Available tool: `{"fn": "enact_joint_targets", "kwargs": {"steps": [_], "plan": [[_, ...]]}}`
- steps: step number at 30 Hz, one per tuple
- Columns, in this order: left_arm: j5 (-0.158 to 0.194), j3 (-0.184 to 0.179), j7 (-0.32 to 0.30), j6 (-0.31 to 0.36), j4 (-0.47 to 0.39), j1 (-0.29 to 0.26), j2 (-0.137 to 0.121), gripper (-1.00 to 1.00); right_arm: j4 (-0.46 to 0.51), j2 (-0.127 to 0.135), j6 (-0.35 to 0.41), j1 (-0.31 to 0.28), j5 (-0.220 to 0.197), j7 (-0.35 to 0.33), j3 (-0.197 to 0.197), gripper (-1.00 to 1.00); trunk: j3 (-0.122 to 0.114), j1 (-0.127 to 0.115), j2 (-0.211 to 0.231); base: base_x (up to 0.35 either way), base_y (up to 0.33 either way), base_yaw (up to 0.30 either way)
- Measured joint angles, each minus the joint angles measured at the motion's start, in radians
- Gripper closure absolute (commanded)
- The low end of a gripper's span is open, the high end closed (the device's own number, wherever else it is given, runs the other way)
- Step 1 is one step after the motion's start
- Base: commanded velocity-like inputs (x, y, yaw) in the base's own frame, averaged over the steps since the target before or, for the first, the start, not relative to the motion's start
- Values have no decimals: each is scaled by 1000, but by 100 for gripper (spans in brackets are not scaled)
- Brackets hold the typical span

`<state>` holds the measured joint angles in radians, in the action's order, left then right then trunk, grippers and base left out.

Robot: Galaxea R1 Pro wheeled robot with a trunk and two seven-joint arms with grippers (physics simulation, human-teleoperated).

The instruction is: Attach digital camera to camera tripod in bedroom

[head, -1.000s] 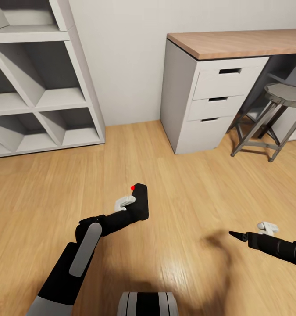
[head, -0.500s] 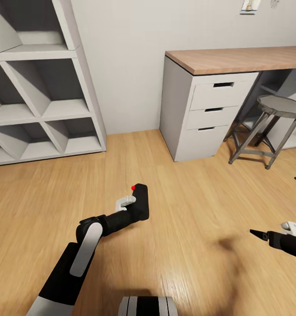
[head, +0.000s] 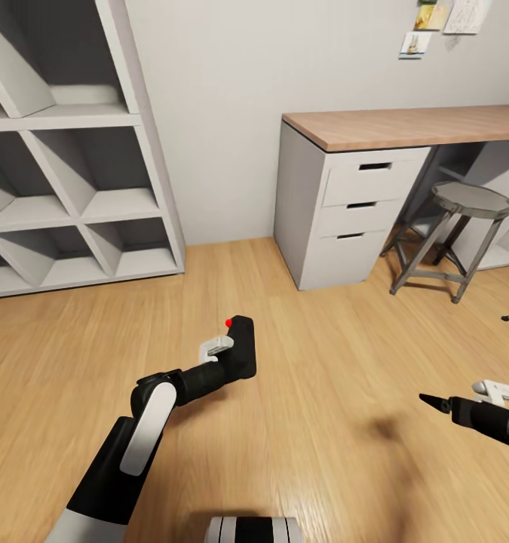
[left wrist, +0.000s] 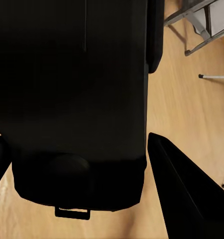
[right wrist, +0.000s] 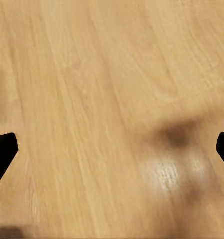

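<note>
Both arms hang over the wood floor [head: 337,354]: the left gripper [head: 235,354] is clamped on the digital camera [head: 241,347], while the right gripper [head: 435,402] has its fingers spread wide, holding nothing

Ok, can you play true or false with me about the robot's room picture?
1. The left gripper holds the camera. True.
2. The stool stands on the desk. False: it stands on the floor, beside the drawers.
3. The right gripper carries a cup. False: it holds nothing, its fingers wide apart.
4. Shelves stand against the wall. True.
5. The camera's dot is green. False: it is red.
</note>
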<state>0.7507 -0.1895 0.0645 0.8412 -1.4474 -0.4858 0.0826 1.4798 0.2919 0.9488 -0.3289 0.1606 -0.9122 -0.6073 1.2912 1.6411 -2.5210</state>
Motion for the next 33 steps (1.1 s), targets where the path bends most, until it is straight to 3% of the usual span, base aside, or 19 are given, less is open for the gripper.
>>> {"fn": "enact_joint_targets", "kwargs": {"steps": [6, 8, 10, 18, 23, 27, 33], "plan": [[1, 0, 0, 0, 2, 0, -1, 100, -9, -78, -7, 0, 1, 1, 1, -100, -23, -3, 1, 0, 0, 0], [1, 1, -1, 0, 1, 0, -1, 100, -10, -136, -9, 0, 23, 0, 2, -100, -31, -4, 2, 0, 0, 0], [2, 1, -2, 2, -1, 0, -1, 100, -11, -151, -10, 0, 40, -1, 2, -100, -39, -4, 2, 0, 0, 0], [2, 3, -2, 3, -2, 0, -3, 100, -13, -163, -9, 0, 60, -4, 15, -100, -70, -8, 4, 0, 0, 0], [3, 5, -3, 3, -2, 0, -5, 100, -13, -165, -10, -3, 62, -11, 54, -100, -89, -10, 5, 0, 0, 0], [4, 5, -4, 3, -2, 0, -6, 100, -13, -166, -10, -7, 63, -23, 111, -100, -104, -12, 6, 0, 0, 0], [5, 6, -5, 3, -3, 0, -6, 100, -14, -165, -10, -9, 59, -40, 144, -100, -128, -15, 8, 0, 0, 0]]}}
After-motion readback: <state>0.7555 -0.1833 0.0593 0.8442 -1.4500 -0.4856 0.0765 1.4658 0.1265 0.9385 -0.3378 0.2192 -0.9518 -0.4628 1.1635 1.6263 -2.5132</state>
